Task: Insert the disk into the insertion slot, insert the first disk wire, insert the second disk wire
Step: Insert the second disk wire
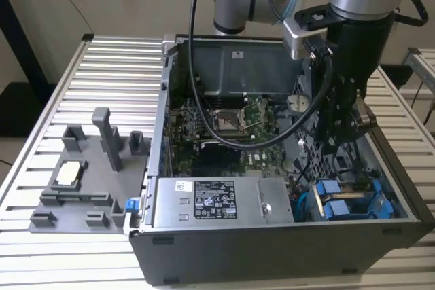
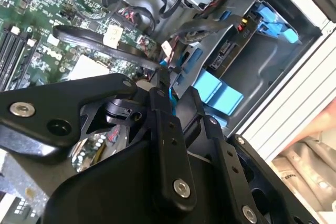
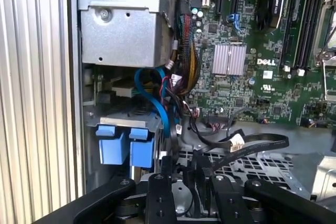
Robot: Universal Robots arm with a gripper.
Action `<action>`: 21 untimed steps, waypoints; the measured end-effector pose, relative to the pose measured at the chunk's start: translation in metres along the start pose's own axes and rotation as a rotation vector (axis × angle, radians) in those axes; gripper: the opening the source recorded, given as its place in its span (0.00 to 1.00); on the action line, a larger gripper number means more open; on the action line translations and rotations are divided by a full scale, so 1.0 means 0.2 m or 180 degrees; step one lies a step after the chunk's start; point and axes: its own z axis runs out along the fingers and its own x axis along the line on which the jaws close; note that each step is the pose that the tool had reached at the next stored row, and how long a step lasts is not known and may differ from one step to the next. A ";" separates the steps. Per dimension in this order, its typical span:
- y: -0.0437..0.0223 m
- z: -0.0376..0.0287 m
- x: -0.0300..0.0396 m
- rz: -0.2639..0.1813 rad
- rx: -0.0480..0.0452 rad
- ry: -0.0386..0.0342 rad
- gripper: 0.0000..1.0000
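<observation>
Exterior view: power supply (image 1: 217, 202) beside disk (image 1: 338, 208).

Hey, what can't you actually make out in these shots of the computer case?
- Exterior view: the disk, its label hidden under its blue carrier.
- First wrist view: the disk's wire sockets, behind the blue cable and black wires.
- First wrist view: the gripper, cut off by the picture edge.

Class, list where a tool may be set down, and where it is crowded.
Free: slatted table on the exterior view's left of the computer case, beyond the grey fixture. Crowded: inside the case, cables around the disk.
</observation>
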 end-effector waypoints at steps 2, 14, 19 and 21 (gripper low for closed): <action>0.003 0.003 -0.001 -0.0001 0.0004 0.0003 0.33; 0.007 0.011 -0.002 -0.0001 0.0008 0.0008 0.18; 0.007 0.012 -0.002 -0.0001 0.0008 0.0008 0.16; 0.007 0.012 -0.002 -0.0001 0.0008 0.0008 0.16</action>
